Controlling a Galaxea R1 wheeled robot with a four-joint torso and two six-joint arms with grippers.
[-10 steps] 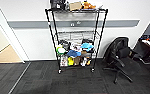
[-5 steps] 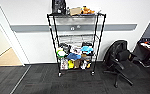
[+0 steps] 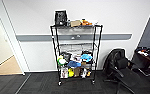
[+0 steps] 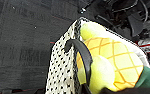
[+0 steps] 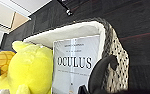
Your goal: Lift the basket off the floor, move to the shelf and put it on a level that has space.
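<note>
- Dark grey carpet tiles [image 3: 41, 85] run to a white wall, where the tall black wire rack [image 3: 76, 53] stands; its second tier [image 3: 76, 44] looks nearly bare.
- Left wrist view: cream dotted woven basket [image 4: 62, 67] with a black handle [image 4: 82, 53], holding a yellow plush pineapple [image 4: 113, 62].
- Right wrist view adds a white "OCULUS" box [image 5: 74, 65] inside.
- Both claws grip the basket.

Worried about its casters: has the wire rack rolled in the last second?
No. The wire rack sits unchanged against the grey wall rail and office chair; the whole view shifted, so the camera moved.
</note>
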